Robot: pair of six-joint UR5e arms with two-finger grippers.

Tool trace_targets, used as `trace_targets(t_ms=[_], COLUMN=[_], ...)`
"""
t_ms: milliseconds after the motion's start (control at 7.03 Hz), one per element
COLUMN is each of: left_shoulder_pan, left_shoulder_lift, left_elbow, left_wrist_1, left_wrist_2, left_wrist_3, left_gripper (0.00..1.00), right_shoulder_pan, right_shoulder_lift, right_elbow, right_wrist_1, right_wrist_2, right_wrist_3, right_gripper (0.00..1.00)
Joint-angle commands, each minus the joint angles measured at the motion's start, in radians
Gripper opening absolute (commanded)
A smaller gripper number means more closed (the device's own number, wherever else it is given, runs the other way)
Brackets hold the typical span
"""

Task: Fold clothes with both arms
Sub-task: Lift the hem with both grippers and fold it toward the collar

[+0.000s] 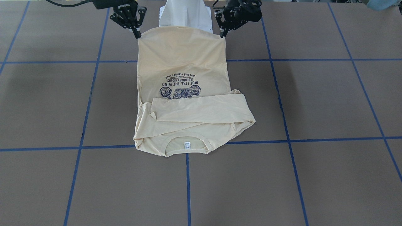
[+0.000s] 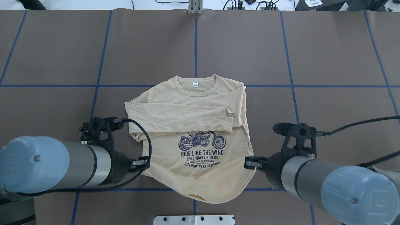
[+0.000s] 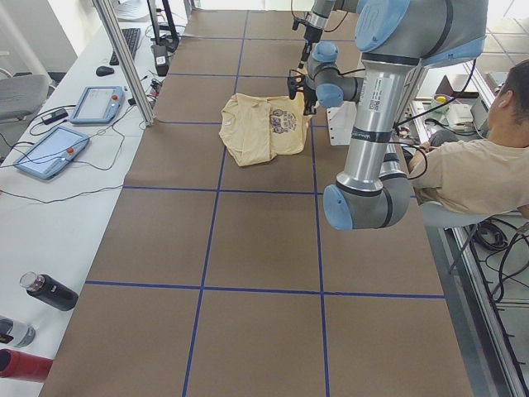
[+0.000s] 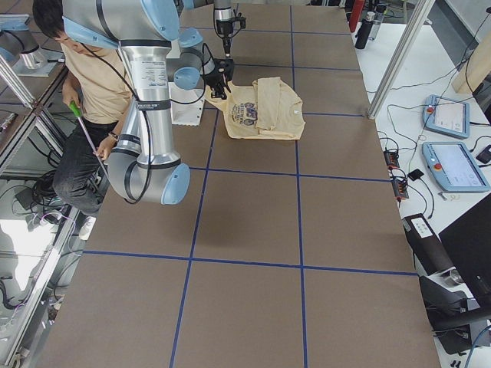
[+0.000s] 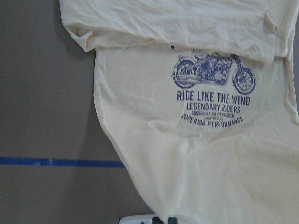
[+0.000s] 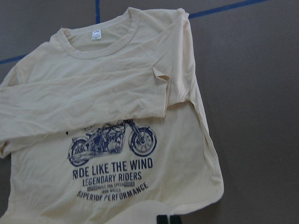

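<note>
Left gripper (image 2: 143, 163) and right gripper (image 2: 250, 162) each clamp the T-shirt (image 2: 200, 175) hem; we should carry both corners level toward the collar (image 2: 196, 93).

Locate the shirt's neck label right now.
Overhead view: the white neck label sits inside the collar at the end of the T-shirt farthest from the robot, in line with the centre blue tape line, just beyond the folded sleeves.

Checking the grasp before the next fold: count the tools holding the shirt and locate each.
2. The left tool pinches the shirt at its hem corner on the robot's left; the right tool pinches the opposite hem corner. Neither is hidden.
</note>
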State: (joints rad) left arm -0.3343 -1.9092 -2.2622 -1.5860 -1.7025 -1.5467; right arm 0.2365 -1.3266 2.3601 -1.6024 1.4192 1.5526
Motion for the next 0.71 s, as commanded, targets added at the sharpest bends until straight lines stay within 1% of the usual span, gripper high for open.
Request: trace_targets(t_ms=[0, 142, 284, 427, 569], left_shoulder_pan=[-0.105, -0.15, -0.184, -0.21, -0.229], left_shoulder_lift=[-0.047, -0.047, -0.071, -0.115, -0.141], left_elbow=[0.072, 0.078, 0.113, 0.178, 0.237], left_wrist_1=[0.0, 0.0, -0.002, -0.003, -0.011], left_wrist_2=[0.049, 0.05, 0.058, 0.07, 0.095], left_wrist_3=[0.054, 0.065, 0.066, 0.094, 0.127], left_gripper=[0.0, 0.0, 0.0, 0.0, 0.0], right_shoulder_pan=[0.162, 0.211, 0.26, 0.297, 0.323], right_shoulder_lift=[0.099, 0.157, 0.226, 0.25, 0.262], right_elbow=[-0.149, -0.213, -0.288, -0.342, -0.411], right_wrist_1=[0.009, 0.01, 0.01, 0.019, 0.071], right_wrist_2=[0.026, 0.029, 0.03, 0.047, 0.055], right_wrist_3=[-0.04, -0.046, -0.046, -0.058, -0.068], right_gripper=[0.0, 0.0, 0.0, 0.0, 0.0])
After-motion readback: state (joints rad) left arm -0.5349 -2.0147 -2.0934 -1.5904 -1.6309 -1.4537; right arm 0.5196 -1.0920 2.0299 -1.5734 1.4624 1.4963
